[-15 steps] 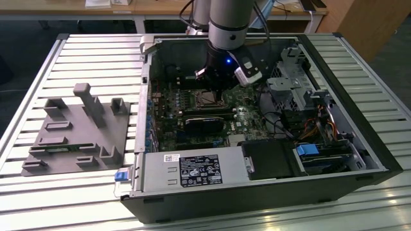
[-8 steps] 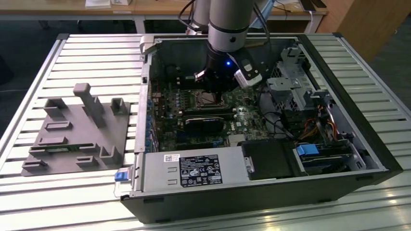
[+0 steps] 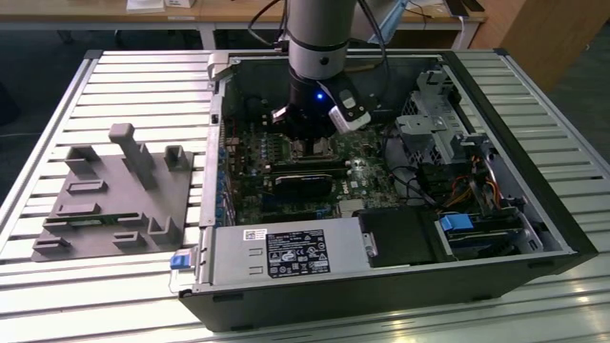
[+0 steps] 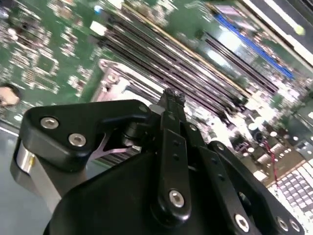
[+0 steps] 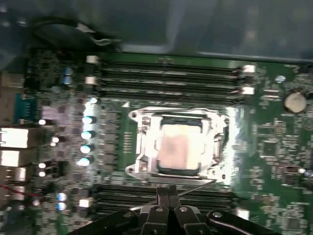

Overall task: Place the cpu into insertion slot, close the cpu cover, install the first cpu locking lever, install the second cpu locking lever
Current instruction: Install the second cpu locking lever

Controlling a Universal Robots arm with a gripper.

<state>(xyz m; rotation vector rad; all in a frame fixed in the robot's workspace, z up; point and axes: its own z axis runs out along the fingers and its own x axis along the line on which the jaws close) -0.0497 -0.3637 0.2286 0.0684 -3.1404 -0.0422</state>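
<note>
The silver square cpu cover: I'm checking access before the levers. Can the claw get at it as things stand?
Probably yes: the claw hangs just beside the silver square cpu cover, with nothing between them.

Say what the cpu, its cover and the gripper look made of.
Cpu: pale matte metal face, dull sheen. Cover: bright bare metal, strong glare along the frame. Gripper: matte black links, probably coated metal or plastic, with shiny steel screws.
</note>
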